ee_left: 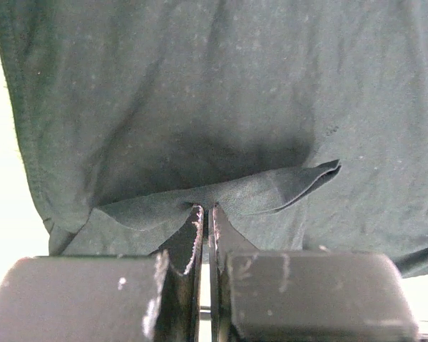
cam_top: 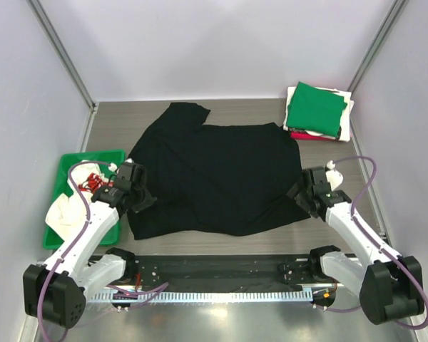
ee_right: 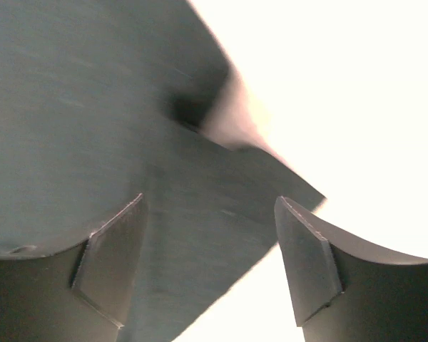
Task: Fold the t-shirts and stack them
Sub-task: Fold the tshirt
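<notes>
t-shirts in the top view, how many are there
4. The black t-shirt lies spread out in the middle. Piled at the far right: green t-shirt on top, white t-shirt under it, red t-shirt peeking out at the near edge. More may be hidden there.

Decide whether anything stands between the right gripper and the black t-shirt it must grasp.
Nothing visible does. The right gripper is open, with a corner of the black t-shirt lying directly between its fingers.
</notes>
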### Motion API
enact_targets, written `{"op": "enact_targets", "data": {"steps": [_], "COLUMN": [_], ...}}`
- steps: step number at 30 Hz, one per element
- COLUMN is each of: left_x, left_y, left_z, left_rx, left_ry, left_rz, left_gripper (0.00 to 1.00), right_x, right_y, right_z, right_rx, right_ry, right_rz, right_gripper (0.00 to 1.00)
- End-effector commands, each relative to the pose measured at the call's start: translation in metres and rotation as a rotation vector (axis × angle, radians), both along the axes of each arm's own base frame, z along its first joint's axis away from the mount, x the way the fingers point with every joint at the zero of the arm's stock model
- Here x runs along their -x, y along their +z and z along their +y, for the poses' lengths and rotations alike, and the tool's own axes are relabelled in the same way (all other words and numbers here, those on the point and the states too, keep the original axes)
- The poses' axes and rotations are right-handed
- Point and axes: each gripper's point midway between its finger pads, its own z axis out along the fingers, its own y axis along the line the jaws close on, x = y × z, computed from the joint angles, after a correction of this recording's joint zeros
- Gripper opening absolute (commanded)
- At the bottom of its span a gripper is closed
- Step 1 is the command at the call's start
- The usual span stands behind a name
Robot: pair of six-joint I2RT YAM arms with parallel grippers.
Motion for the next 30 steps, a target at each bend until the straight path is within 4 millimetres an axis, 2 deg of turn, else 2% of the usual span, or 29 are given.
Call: {"op": "enact_targets", "data": {"steps": [1,6,12,17,20,21,23,24,25,26,30], "left_x": [-0.013,-0.013,-0.013,-0.014,-0.015,-0.015,-0.015,-0.015,-0.015,-0.015,-0.015], "left_y": [0.014,0.014,0.016,0.016,0.017,0.016,0.016,0.015,0.016,0.015,0.021], "left_z": [-0.008,-0.008,-0.008,-0.008,-0.007,-0.007,-0.006,-0.006,-0.005,-0.005,-0.005], "left_rx": [0.049,0.053,0.054,0.054,0.051,0.050,0.049,0.044,0.040,0.038,0.046], "left_ry": [-0.042,-0.040,-0.039,-0.036,-0.036,-0.036,-0.032,-0.029,-0.029,-0.028,-0.028], "left_rz": [-0.069,-0.081,-0.093,-0.097,-0.100,-0.099,-0.103,-0.101,-0.102,-0.098,-0.111], "left_gripper": [0.00,0.00,0.00,0.00,0.00,0.00,0.00,0.00,0.00,0.00,0.00], "right_x": [0.025,0.032,0.037,0.038,0.038,0.039,0.037,0.036,0.033,0.035,0.036], "right_y": [-0.020,-0.027,-0.048,-0.052,-0.056,-0.056,-0.051,-0.049,-0.042,-0.040,-0.022], "right_z": [-0.010,-0.013,-0.012,-0.013,-0.011,-0.011,-0.010,-0.010,-0.010,-0.010,-0.003], "right_rx": [-0.030,-0.036,-0.041,-0.053,-0.073,-0.076,-0.081,-0.079,-0.084,-0.085,-0.129], "right_ry": [-0.137,-0.167,-0.170,-0.172,-0.160,-0.162,-0.152,-0.147,-0.147,-0.146,-0.124], "right_rz": [0.040,0.043,0.114,0.115,0.110,0.109,0.089,0.079,0.050,0.050,0.011], "right_gripper": [0.75,0.69,0.62,0.57,0.43,0.30,0.20,0.10,0.05,0.01,0.01]}}
